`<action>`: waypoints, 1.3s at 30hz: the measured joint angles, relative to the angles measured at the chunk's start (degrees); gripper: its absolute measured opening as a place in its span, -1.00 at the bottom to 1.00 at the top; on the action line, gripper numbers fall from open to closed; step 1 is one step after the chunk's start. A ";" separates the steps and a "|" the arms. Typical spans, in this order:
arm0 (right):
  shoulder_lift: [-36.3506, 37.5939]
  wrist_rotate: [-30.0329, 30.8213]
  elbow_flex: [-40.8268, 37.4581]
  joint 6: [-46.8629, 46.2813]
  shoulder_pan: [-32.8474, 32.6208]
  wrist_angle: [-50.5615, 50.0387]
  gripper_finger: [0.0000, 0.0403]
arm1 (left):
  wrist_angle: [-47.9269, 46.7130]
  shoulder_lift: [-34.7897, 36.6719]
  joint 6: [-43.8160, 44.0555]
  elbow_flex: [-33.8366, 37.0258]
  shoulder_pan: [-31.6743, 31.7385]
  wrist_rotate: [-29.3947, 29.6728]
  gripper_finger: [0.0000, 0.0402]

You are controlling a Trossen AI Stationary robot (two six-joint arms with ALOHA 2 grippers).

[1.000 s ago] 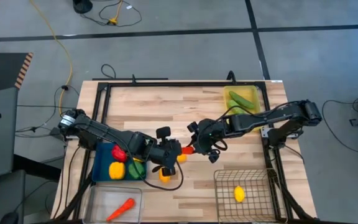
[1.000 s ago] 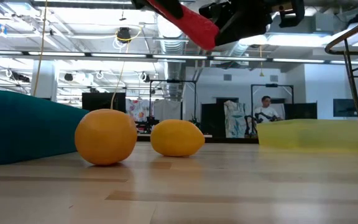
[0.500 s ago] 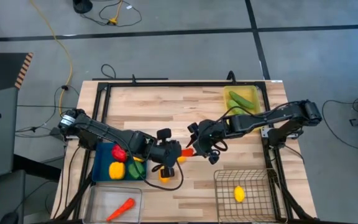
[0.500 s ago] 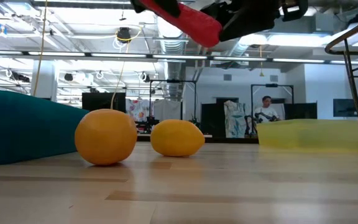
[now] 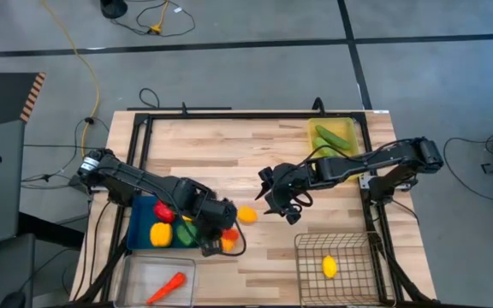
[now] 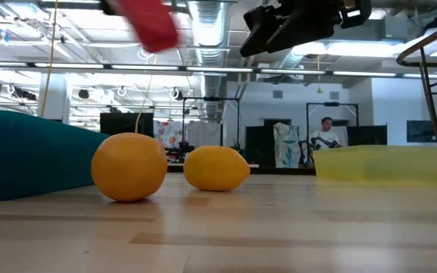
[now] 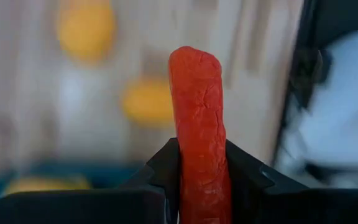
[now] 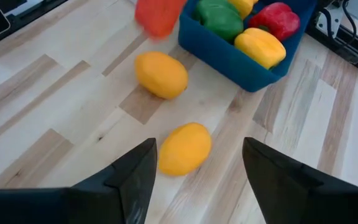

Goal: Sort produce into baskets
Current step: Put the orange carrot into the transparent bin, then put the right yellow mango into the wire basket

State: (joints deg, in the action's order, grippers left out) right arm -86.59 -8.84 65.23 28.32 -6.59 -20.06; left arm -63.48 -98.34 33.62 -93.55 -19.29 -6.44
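Along the near edge of the wooden tabletop point(image 5: 255, 154), a clear plastic bin point(image 5: 135, 278) in the left corner holds one orange carrot point(image 5: 166, 288), and a wire mesh basket point(image 5: 311, 261) toward the right corner holds a small yellow lemon point(image 5: 329, 268). Just behind the bin, a blue rectangular tray point(image 5: 140, 224) at the left edge carries a red bell pepper point(image 5: 163, 210), two yellow bell peppers point(image 5: 160, 233) and a green bell pepper point(image 5: 187, 231).

The left gripper point(image 7: 199, 177) hovers beside that tray, its dark fingers pinched on a second orange-red carrot point(image 7: 199, 130) that juts forward between them. Under it lie two round yellow-orange lemons, one point(image 5: 246, 215) toward the table's middle and one point(image 8: 161, 74) nearer the tray, largely hidden from above.

The right gripper point(image 8: 197, 165) hangs above the table's middle with its fingers spread and nothing between them. Farther off, a translucent yellow tray point(image 5: 347, 137) in the far right corner holds what look like two green cucumbers point(image 5: 332, 137). A person point(image 6: 325, 133) is in the room beyond.
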 joint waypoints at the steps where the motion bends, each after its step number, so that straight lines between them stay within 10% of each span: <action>1: 0.00 0.00 0.00 0.00 0.00 -0.04 0.32 | -1.88 0.02 2.39 -0.22 -0.10 -2.89 -0.61; 11: 0.00 0.00 0.00 0.04 0.00 -0.26 0.32 | -14.80 0.02 20.03 -0.43 -6.25 -21.47 -0.60; 27: 0.00 -0.02 0.00 0.13 0.00 -0.24 0.32 | -16.38 -0.11 41.92 -0.40 -19.38 -10.32 -0.55; 39: -0.24 0.87 0.00 -5.88 0.00 2.70 0.32 | -16.66 -0.17 42.36 -0.03 -19.25 -9.29 0.01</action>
State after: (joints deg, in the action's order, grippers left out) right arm -86.83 -7.97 65.23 22.44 -6.59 -17.36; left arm -80.14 -98.51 75.98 -93.58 -38.54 -15.73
